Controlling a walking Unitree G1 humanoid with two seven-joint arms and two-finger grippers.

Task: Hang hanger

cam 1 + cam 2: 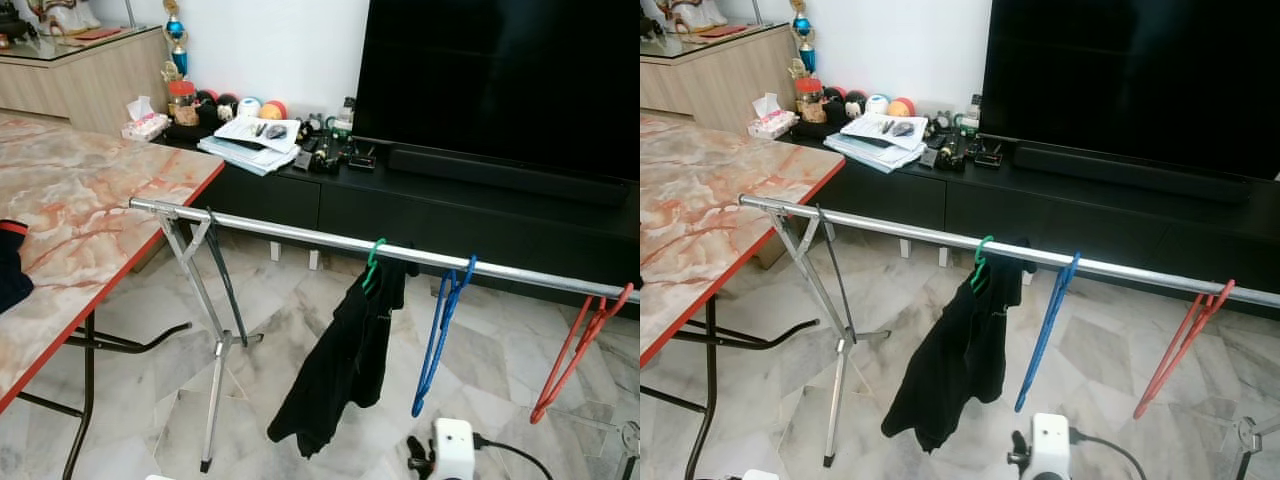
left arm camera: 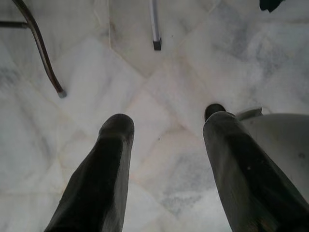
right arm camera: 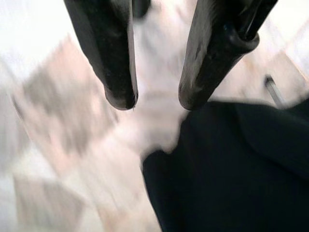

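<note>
Four hangers point(image 1: 371, 266) on rail point(image 1: 300, 236)

- Pale marble-tile floor point(image 1: 300, 300), white wall point(image 1: 270, 40) behind.
- Big dark TV point(image 1: 500, 80) on a long black low cabinet point(image 1: 450, 210) cluttered with papers and balls.
- Marble-look table point(image 1: 70, 210) with red edge at left, wooden sideboard point(image 1: 90, 80) beyond.
</note>
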